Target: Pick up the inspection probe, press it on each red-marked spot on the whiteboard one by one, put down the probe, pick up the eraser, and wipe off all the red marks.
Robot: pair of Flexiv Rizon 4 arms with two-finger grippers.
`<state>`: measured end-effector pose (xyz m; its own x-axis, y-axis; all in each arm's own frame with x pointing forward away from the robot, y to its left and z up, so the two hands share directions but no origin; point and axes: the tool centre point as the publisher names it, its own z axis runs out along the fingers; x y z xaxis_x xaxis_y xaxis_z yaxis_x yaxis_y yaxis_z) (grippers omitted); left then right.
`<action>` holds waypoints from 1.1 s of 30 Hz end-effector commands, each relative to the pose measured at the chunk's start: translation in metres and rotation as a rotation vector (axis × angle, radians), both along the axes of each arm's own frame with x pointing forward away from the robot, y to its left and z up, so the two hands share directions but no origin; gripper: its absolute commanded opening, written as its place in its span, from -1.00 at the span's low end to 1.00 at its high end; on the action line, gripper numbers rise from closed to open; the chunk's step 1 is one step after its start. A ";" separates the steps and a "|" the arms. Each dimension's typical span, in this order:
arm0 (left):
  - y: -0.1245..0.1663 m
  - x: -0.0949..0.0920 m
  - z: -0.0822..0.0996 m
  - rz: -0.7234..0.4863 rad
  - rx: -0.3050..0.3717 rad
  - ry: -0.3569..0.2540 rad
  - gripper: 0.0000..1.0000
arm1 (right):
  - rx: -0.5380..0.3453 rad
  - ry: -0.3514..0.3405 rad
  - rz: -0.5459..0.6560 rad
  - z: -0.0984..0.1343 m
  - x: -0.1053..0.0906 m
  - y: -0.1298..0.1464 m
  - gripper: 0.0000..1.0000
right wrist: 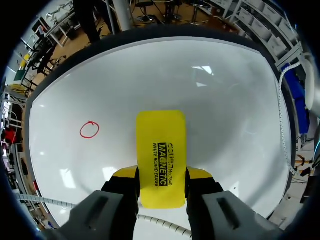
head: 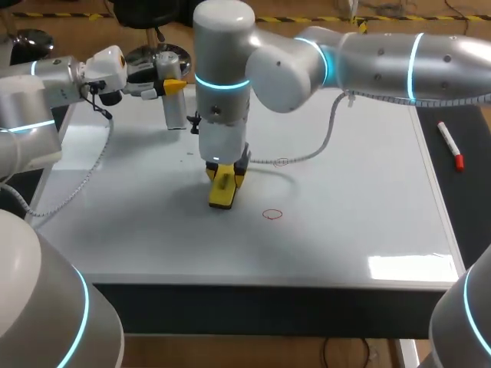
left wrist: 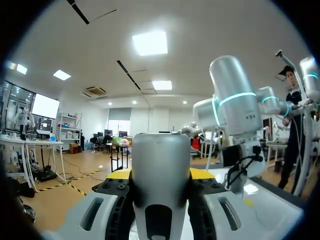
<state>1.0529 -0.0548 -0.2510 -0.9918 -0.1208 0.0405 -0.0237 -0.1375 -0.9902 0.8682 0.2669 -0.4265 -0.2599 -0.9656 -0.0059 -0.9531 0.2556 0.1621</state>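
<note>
Black print runs lengthwise in three short lines on the yellow back of the eraser (right wrist: 161, 140), gripped between the right pincer's (right wrist: 161, 175) fingers. The middle line is boldest. A hand-drawn red circle (right wrist: 89, 129) marks the whiteboard (right wrist: 225, 100) beside the pincer.

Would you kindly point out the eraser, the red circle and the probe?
eraser (right wrist: 161, 150): right wrist view, yellow back's middle.
red circle (head: 272, 215): head view, ring's middle.
probe (left wrist: 161, 170): left wrist view, grey body's front.
</note>
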 end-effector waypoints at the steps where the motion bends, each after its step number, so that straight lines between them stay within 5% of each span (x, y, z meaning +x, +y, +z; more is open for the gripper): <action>1: -0.001 -0.001 0.001 0.004 0.000 -0.001 -1.00 | -0.007 0.005 0.010 -0.007 0.001 0.002 -1.00; 25: -0.001 -0.001 0.001 0.004 0.000 -0.001 -1.00 | -0.057 0.073 -0.019 -0.026 -0.016 -0.047 -1.00; 33: -0.001 -0.001 0.001 0.004 0.000 -0.001 -1.00 | -0.070 0.064 -0.007 -0.005 -0.018 -0.043 -1.00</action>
<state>1.0529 -0.0548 -0.2510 -0.9918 -0.1208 0.0405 -0.0237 -0.1374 -0.9902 0.8526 0.2237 -0.4305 -0.2703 -0.9600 0.0727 -0.9362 0.2797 0.2130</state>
